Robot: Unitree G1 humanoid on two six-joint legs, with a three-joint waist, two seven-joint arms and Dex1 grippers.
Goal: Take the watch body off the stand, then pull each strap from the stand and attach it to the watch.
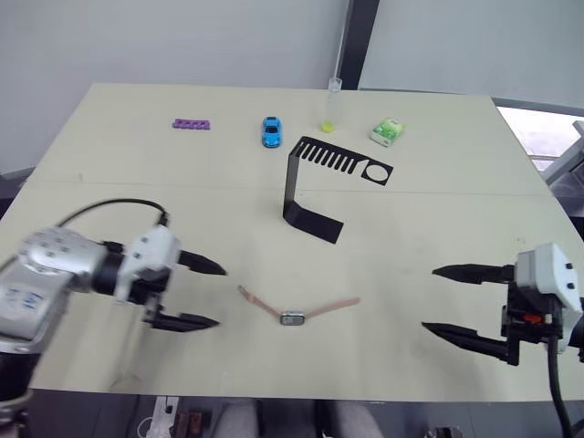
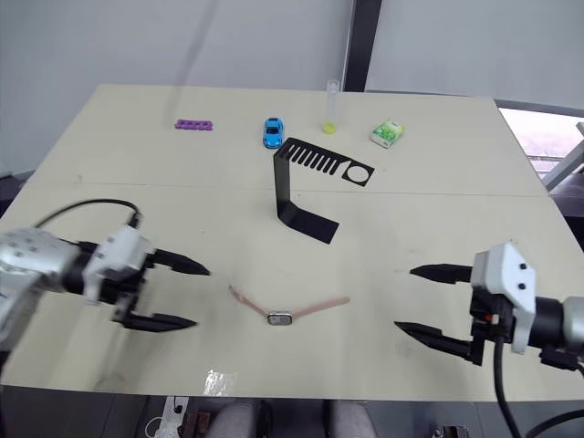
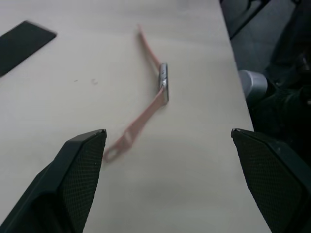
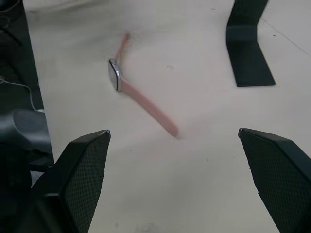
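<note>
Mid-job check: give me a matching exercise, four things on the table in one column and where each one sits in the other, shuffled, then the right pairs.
Things:
1. watch body
2. stand
3. purple knobbly strip
4. green-white packet

Places:
A. far side of the table, to the robot's left of the blue toy car
B. near edge, between the left claw and the right claw, a pinkish strap on each side
C. far side, just right of the tube with yellow at its bottom
D. middle of the table, slotted arm reaching right

Pairs: 1-B, 2-D, 3-A, 4-C
</note>
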